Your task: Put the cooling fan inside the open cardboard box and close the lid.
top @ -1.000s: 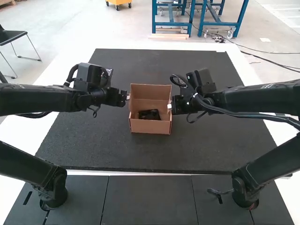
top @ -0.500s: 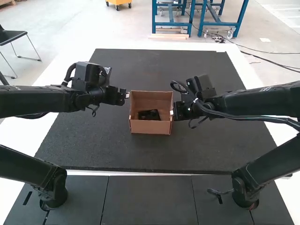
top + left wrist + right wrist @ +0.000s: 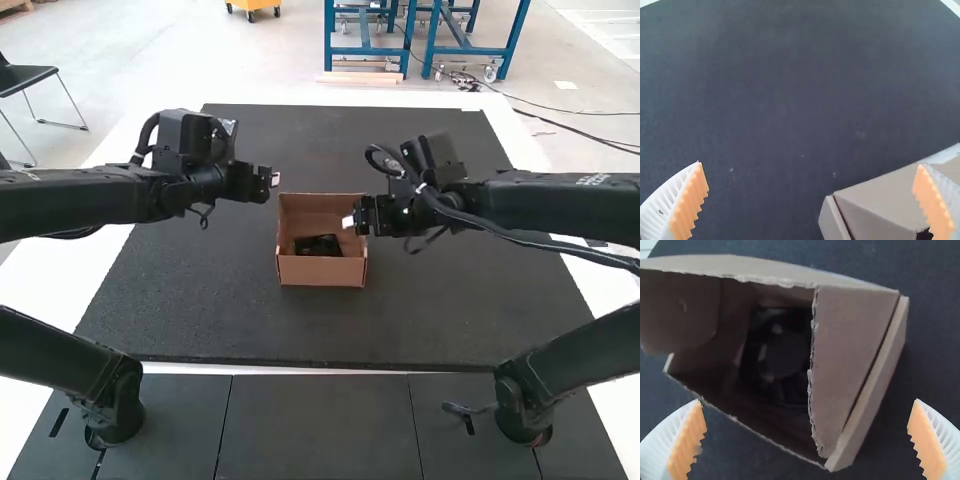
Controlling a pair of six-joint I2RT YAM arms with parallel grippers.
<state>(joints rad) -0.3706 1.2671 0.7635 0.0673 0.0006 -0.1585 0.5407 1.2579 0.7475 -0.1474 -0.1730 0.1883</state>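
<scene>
Presently, fan point(image 3: 318, 243) in box point(image 3: 320, 270) just below my right pincer point(image 3: 352, 222), gaping empty, I judge for folding flap point(image 3: 850, 355); left pincer point(image 3: 270, 180) likewise.

high and near wrist cameras share the box point(image 3: 320, 270).

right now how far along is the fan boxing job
Done: the cooling fan lies inside the cardboard box. In hand: the left gripper and right gripper, both open and empty, hover beside the box's top, one each side. Left: closing it; the top stands open.
</scene>
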